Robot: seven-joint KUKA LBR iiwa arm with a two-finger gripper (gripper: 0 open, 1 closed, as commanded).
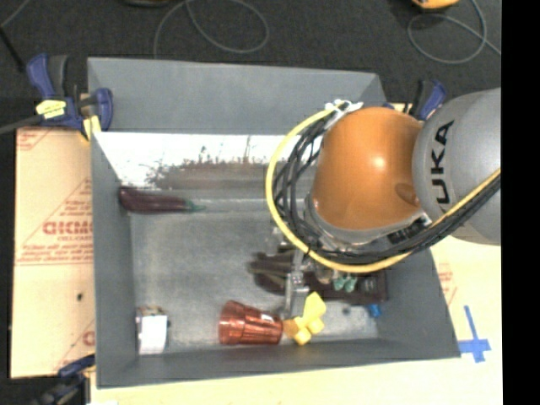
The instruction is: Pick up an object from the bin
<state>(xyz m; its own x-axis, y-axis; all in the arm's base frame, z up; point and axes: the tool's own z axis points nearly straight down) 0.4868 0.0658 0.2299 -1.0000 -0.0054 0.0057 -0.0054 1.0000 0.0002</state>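
Claw hung low at the near right of the bin, its opening impossible to tell, just above a yellow plastic piece. Judged light, stiff, slick; best pinched across flat sides.

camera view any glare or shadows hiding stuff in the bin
Camera view: soft glare on the orange cover; the bin's far wall glares white; the brown things beneath the cover sit in shadow, hard to identify; the copper cup, yellow piece and white block are evenly lit.
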